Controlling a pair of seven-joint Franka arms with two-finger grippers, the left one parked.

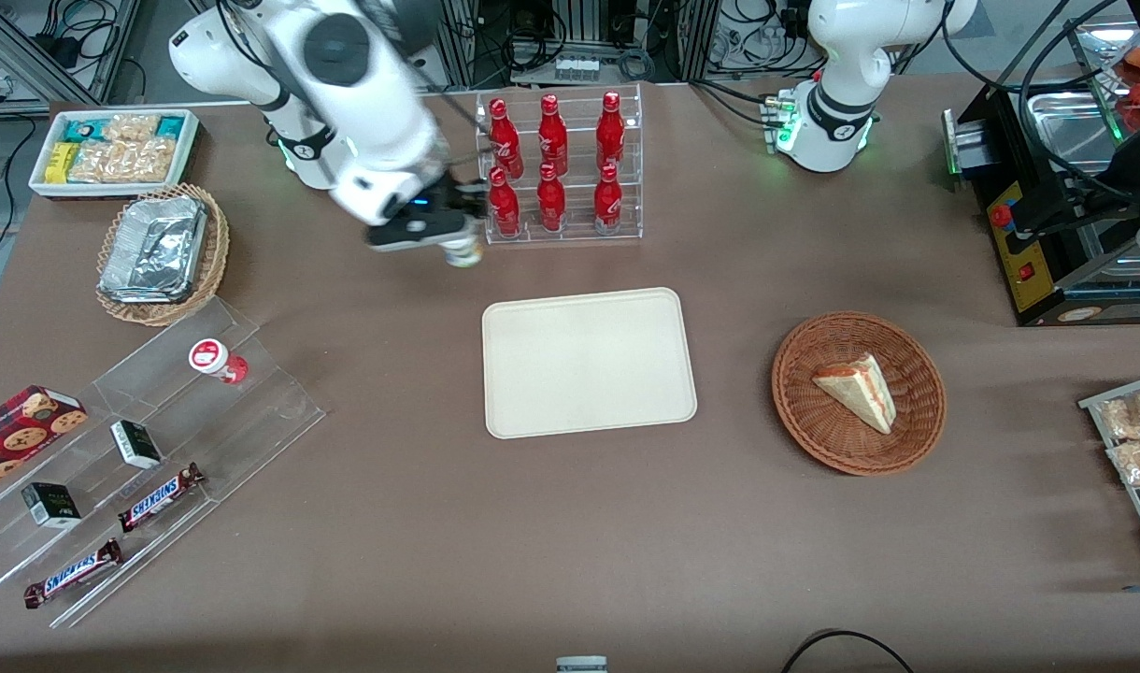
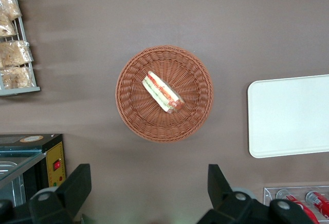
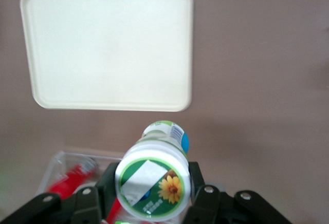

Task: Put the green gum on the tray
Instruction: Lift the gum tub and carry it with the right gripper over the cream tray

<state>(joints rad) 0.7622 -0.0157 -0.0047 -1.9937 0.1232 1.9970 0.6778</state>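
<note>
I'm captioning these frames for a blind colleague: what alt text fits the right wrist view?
The gripper holds the green gum by its body, lid facing the camera, in the air above the brown table. The empty cream tray lies on the table below it, and a clear rack of red bottles shows beside the gum.

gripper (image 1: 458,245) above table, clamped on green gum (image 3: 154,182), beside cola rack (image 1: 559,168), tray (image 1: 589,363) nearer front camera (gum not over it), basket (image 1: 858,393) toward parked arm's end
</note>
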